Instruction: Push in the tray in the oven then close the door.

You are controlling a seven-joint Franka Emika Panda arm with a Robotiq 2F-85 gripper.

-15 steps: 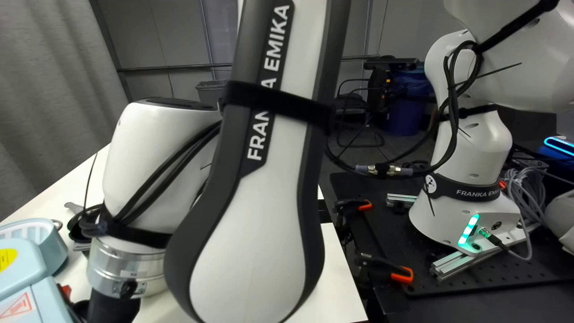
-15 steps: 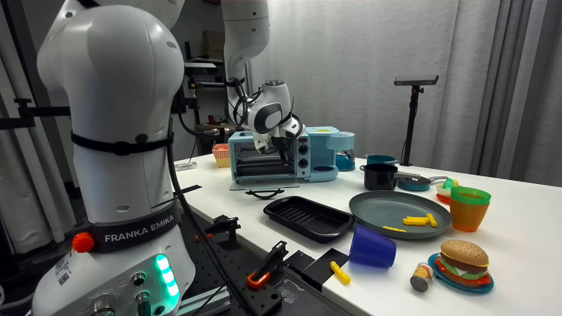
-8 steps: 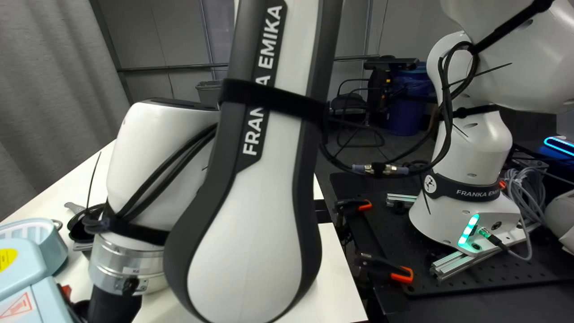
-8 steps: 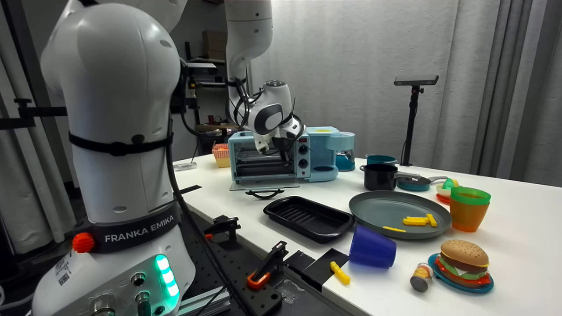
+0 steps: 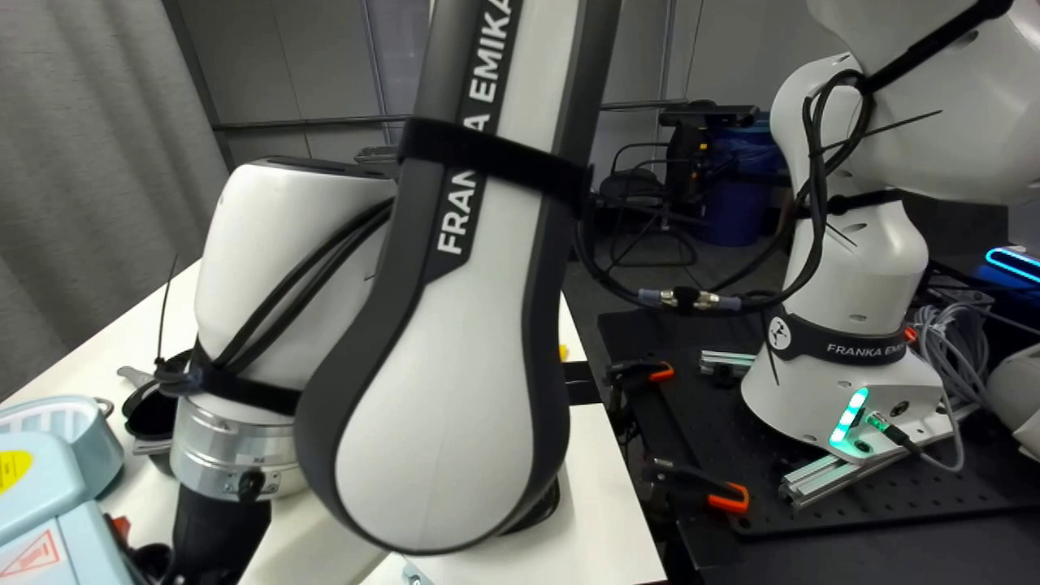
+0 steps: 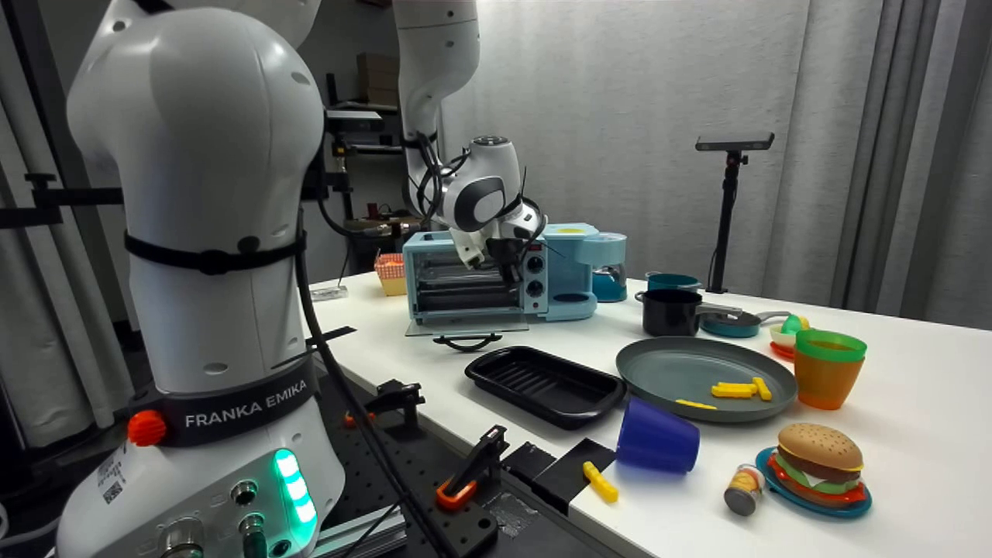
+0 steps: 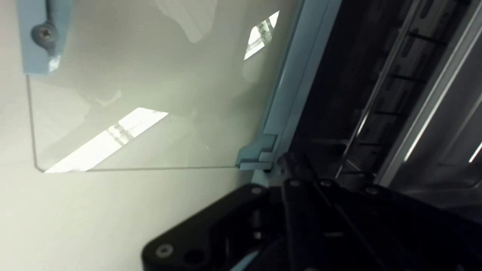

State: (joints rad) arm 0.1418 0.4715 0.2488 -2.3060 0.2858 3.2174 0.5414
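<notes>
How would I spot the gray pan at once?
On the white table, find the blue oven; before its open door lies a black dish. The gray pan is beside that dish: wide, round, and the one holding yellow sticks.

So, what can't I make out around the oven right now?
Whether the metal surface is the tray: wrist view, cut off by the right edge.
Any contact by the hand: wrist view, too dark.
Part of the oven opening: in an exterior view, behind the arm.
</notes>
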